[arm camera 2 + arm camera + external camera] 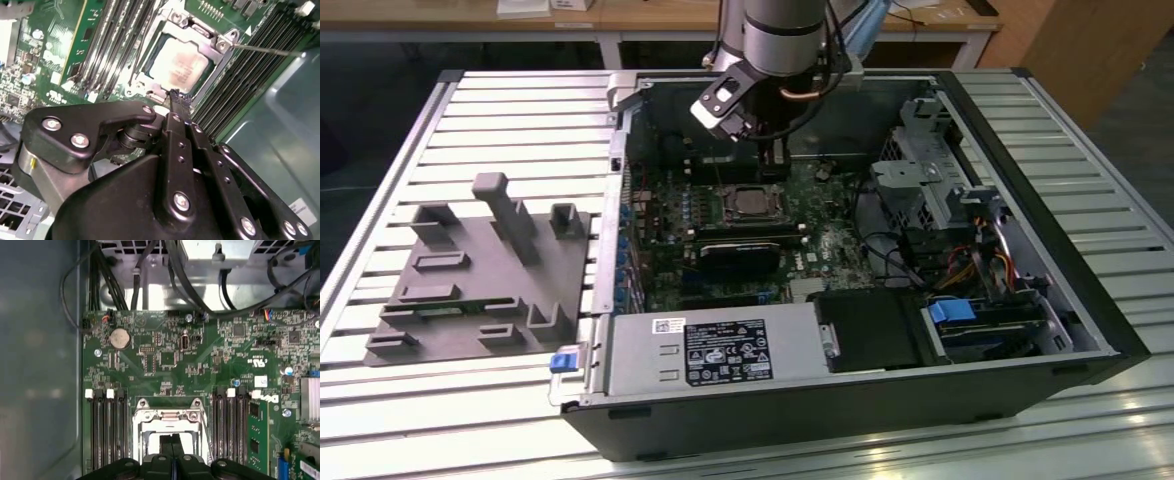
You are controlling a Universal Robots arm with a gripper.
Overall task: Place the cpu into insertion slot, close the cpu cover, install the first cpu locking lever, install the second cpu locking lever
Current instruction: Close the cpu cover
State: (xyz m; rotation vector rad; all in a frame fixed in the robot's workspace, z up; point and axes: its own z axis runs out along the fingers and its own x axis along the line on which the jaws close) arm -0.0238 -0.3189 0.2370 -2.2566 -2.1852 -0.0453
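Well, my gripper (175,97) hung with fingers pressed together, empty, its tip just beside the insertion slot (134,84), where the cpu (179,65) lay seated under the flat-lying cpu cover (218,61).

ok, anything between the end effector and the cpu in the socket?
Nothing visible. The end effector, fingers together, hangs above the socket with open air down to the cpu. The cpu lies in the socket, framed by the metal cover. A thin lever rod sticks out sideways, clear of the tip.
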